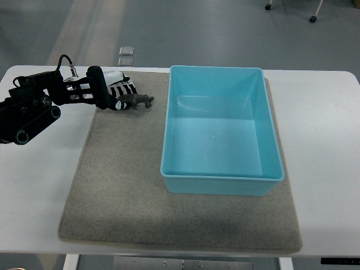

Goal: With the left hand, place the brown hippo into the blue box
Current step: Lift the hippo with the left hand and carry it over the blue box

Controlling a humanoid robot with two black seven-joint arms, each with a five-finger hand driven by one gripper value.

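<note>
White surface (326,169) carries a grey felt mat (118,208); both take up most of the top view. On the mat's right half sits the blue box (222,187), an open rectangular bin in light blue plastic with nothing in it, long axis running away from me.

My left arm comes in from the left edge, black links and a cable on top. Right arm isn't in the frame, so the left is the only one near anything.

My left hand (107,93) is at the mat's far-left corner, black fingers (100,85) curled and pointing toward the box. There's a white part and a black-and-white striped patch at the hand; can't tell whether that's part of the hand or something lying under it.

Brown hippo (136,101) is right at my fingertips, on the box side of the hand, over the mat just beside the box's left wall near its far end. Long axis runs roughly left-right, in line with my fingers. One end meets the fingertips, the other points at the box.

Grip: fingers look closed on the near end of the hippo. Contact is hard to read at this size. I'd call it a light pinch, not a full wrap.

Hippo looks small, dark brown, matte, lumpy outline with short legs showing. Probably rigid plastic, light.

Judgement: key relation is that the box lies straight ahead along the hippo's axis. Next move calls for a lift over the near wall, then release.
</note>
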